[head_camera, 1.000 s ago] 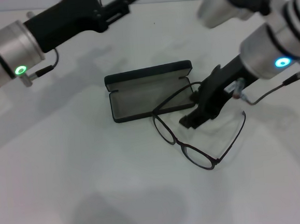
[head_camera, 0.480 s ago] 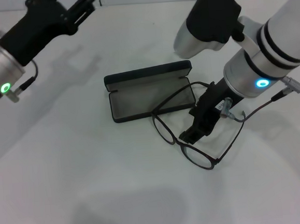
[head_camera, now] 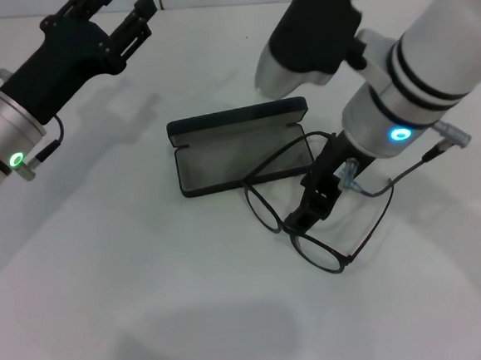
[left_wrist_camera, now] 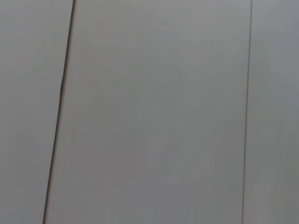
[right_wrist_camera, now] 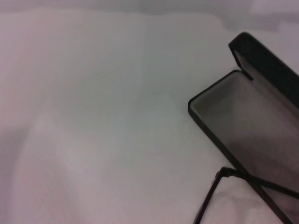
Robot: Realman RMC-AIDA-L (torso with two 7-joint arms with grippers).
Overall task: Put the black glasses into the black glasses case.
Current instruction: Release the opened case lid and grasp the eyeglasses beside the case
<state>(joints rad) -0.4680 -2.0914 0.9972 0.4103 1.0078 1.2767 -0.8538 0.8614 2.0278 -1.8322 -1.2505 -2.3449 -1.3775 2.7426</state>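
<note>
The black glasses (head_camera: 319, 254) lie unfolded on the white table, lenses toward me. One temple arm rests across the front right corner of the black glasses case (head_camera: 231, 161). The case lies open with its grey lining up and its lid standing at the back. My right gripper (head_camera: 306, 211) hangs low over the glasses, just above the bridge between the lenses. The right wrist view shows the open case (right_wrist_camera: 243, 126) and part of the glasses frame (right_wrist_camera: 211, 199). My left gripper (head_camera: 116, 16) is open and empty, raised at the far left, well away from both.
The white table (head_camera: 132, 288) stretches around the case and glasses. The right arm's bulky white and black links (head_camera: 415, 74) hang over the right side. The left wrist view shows only grey wall panels (left_wrist_camera: 154, 112).
My right gripper has moved down over the glasses' bridge. The left arm shifted clearly. Glasses and case have not moved.
</note>
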